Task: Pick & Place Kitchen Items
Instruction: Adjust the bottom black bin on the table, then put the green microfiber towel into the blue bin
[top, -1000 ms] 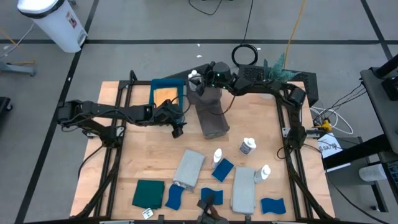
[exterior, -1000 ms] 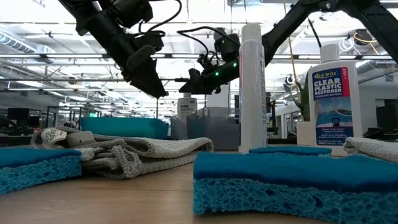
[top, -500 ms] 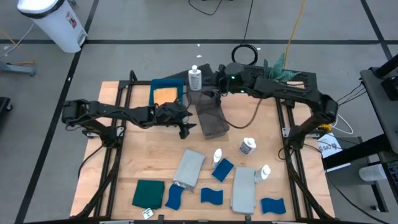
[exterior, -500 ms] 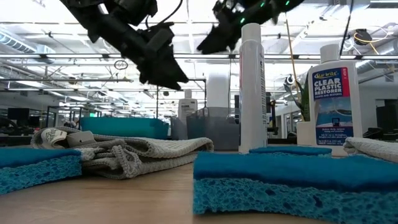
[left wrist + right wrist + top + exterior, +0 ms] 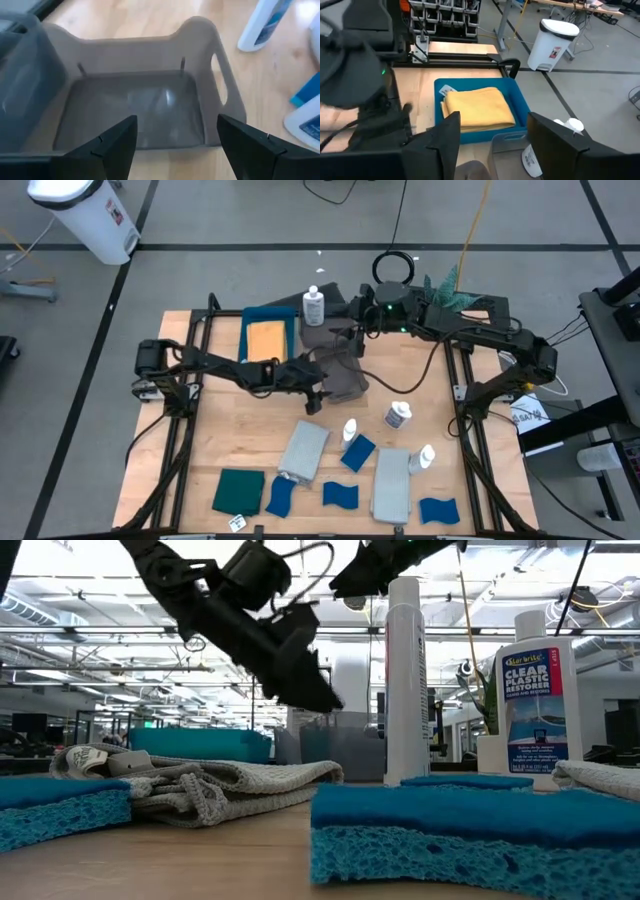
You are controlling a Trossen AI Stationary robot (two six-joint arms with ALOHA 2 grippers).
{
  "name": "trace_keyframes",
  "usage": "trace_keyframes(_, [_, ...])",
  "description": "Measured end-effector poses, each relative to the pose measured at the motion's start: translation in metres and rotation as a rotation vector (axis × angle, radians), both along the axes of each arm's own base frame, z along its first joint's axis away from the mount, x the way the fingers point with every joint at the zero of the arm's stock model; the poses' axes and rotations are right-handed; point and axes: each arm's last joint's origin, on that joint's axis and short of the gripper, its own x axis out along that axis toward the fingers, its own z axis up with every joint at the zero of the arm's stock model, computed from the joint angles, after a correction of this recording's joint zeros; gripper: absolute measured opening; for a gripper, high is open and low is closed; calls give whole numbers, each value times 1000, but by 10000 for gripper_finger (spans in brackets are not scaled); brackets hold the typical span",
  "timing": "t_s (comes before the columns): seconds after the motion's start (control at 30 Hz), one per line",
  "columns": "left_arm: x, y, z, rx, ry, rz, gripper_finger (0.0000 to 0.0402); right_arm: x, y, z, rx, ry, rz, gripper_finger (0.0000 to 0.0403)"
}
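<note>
With its jaws apart and empty over the grey bin [image 5: 150,107], the left gripper [image 5: 316,402] could clip the bin's rim as it descends towards the light grey cloth [image 5: 303,448] and bottles [image 5: 398,416] nearer the front. Spread less widely and empty, the right gripper [image 5: 352,328] hovers over the bins beside the orange cloth [image 5: 477,112] in the blue tray [image 5: 520,122]; both arms crowd here and could collide.

left gripper [image 5: 316,402] mid-table, jaws apart, empty | right gripper [image 5: 352,332] at far edge, jaws apart, empty

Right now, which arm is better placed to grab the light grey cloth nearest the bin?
Probably left: the left gripper, open, hangs just behind that grey cloth, while the right gripper is over the far bin.
</note>
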Motion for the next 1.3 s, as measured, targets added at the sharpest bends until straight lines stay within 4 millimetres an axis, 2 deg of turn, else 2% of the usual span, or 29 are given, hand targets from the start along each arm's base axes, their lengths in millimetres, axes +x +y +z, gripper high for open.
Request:
trace_keyframes(0.4, [-9,4,19,58,206,57,278,1,-1,-4,-3,3,0,192])
trace_keyframes(0.6, [-10,5,25,98,207,60,278,1,0,-4,-6,2,2,187])
trace_keyframes(0.73, [-15,6,37,117,177,79,278,1,0,-4,-5,5,2,188])
trace_keyframes(0.87, [-29,4,66,112,107,72,278,-2,0,-3,-9,8,-1,184])
trace_keyframes(1.0, [-55,1,100,125,56,55,278,-17,3,7,-53,27,-65,178])
trace_keyframes(1.1, [-76,-1,117,132,24,57,278,-32,6,13,-87,75,-137,173])
trace_keyframes(1.23, [-107,-4,124,137,-50,66,278,-55,13,20,-81,136,-192,166])
trace_keyframes(1.3, [-121,-5,120,129,-88,85,278,-66,17,22,-70,143,-214,163])
